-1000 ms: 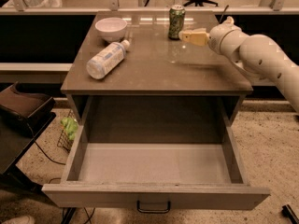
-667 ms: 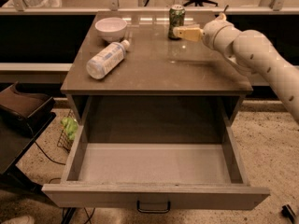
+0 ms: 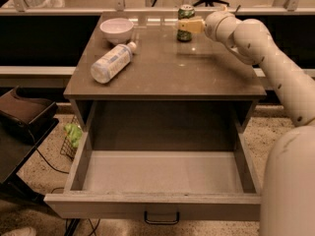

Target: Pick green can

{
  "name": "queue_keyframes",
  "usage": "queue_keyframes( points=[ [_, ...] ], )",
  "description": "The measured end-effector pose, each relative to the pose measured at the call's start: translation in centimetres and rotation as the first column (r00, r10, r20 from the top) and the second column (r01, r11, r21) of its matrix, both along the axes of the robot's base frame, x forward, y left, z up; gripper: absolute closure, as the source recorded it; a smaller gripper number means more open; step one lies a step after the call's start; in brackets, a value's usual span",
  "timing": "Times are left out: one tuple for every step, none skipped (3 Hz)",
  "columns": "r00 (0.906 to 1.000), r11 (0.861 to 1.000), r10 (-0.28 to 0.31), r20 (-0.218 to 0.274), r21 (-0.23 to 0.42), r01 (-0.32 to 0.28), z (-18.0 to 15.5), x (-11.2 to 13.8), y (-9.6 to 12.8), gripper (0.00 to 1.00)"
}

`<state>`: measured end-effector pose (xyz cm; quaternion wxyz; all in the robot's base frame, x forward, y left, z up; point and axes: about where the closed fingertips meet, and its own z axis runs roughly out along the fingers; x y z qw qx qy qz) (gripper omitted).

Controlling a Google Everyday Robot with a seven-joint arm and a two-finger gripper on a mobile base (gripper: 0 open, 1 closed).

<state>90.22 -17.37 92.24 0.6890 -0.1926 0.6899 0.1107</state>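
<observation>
The green can [image 3: 185, 14] stands upright at the back of the table top [image 3: 162, 63], right of centre; it is slim, mottled green, with a silver rim and top. My gripper [image 3: 187, 25] reaches in from the right on a cream arm. Its yellowish fingers [image 3: 191, 25] lie across the can's lower half, level with it. I cannot tell if they press on the can.
A white bowl [image 3: 116, 30] stands at the back left. A clear plastic bottle with a white label [image 3: 111, 63] lies on its side left of centre. The drawer [image 3: 162, 173] below stands pulled out. A small black table with a dark brown object on it is at left.
My gripper has moved left along the back of the table, from right of the can to right at the can. The can, bowl and bottle have not moved.
</observation>
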Motion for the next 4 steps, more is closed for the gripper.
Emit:
queue_keyframes(
  points=[
    [0.9999,1.000,0.001,-0.013,0.002,-0.001,-0.5,2.2,0.3,0.00],
    [0.9995,0.999,0.014,-0.030,0.030,-0.013,-1.0,3.8,0.7,0.00],
    [0.9982,0.998,0.039,-0.046,0.054,-0.037,-1.5,4.8,1.7,0.16],
    [0.9954,0.995,0.065,-0.070,0.083,-0.059,-2.2,5.5,2.7,0.40]
  ],
)
